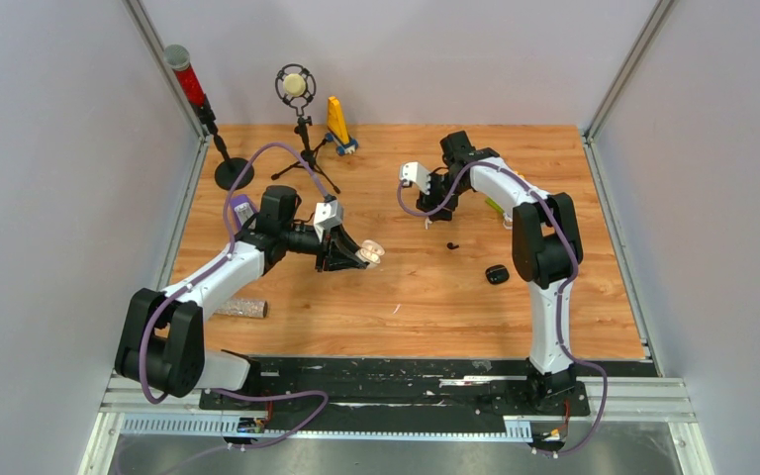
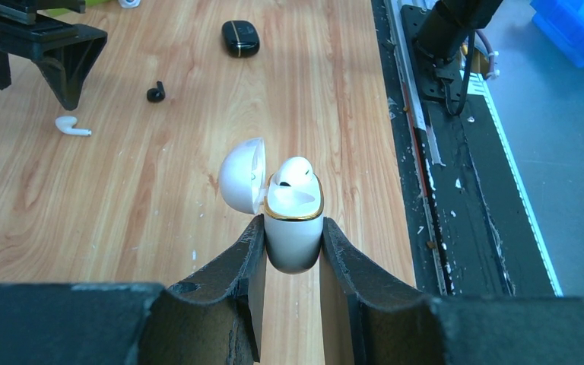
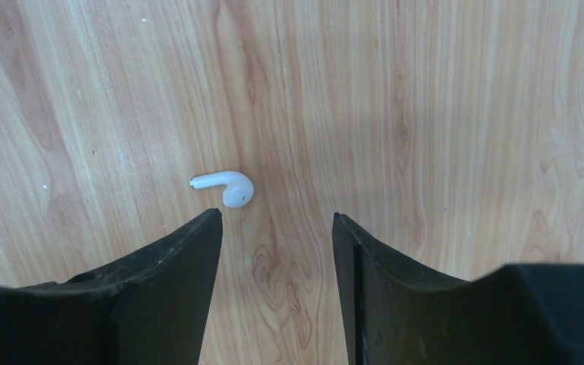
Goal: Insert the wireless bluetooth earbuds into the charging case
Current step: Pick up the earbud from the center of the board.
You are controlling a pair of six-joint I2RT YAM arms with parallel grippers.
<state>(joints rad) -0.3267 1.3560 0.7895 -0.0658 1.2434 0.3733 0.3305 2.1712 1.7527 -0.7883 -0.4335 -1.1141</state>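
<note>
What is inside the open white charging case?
One white earbud pokes above the rim of the white charging case. Its stem and the other slot are hidden.

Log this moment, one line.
left tool: shut on white charging case, lid open, seated white earbud inside | right tool: open, near loose white earbud | black earbud: loose

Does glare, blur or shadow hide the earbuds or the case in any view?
Top external: even light, sharp, yet the black earbud is a mere speck. Left wrist: the white case looks bright but readable, its seated earbud too. Right wrist: the white earbud is crisp, no glare.
</note>
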